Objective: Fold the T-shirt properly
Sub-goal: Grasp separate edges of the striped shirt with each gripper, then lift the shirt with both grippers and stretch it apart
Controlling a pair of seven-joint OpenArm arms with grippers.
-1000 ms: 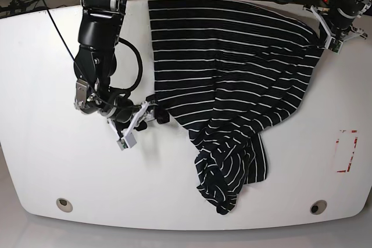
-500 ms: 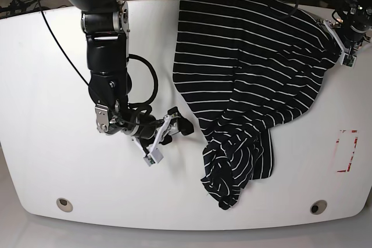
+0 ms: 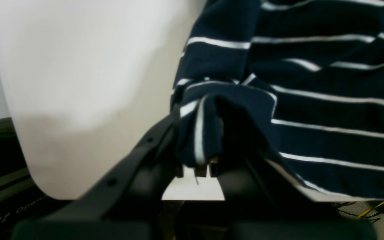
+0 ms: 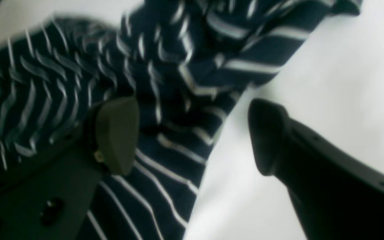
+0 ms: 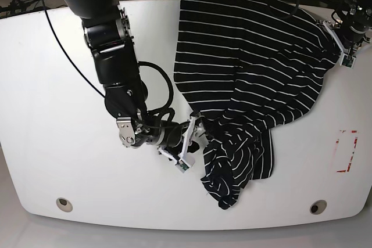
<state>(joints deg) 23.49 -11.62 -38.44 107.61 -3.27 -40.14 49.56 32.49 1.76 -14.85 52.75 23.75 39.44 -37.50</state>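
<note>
The T-shirt [image 5: 250,68], dark with thin white stripes, lies spread from the table's back edge toward the right. Its lower part is bunched into a crumpled heap [image 5: 238,164] near the front. My left gripper [image 5: 342,43] is at the shirt's far right corner, and in the left wrist view the left gripper [image 3: 197,166] is shut on a fold of the striped cloth [image 3: 212,110]. My right gripper [image 5: 196,136] sits at the left edge of the heap. In the right wrist view the right gripper [image 4: 192,136] is open, and the shirt's edge [image 4: 165,160] lies between its fingers.
The white table [image 5: 52,114] has a round hole near each front corner [image 5: 64,204] [image 5: 318,207]. A red-marked rectangle [image 5: 347,150] is on its right side. Cables run behind the back edge. The right arm's black links [image 5: 110,56] stretch over the left half.
The right arm has swung right and forward, bringing its open gripper to the edge of the bunched cloth. The shirt slid right a second ago and has stayed put since. The left gripper keeps its hold.
</note>
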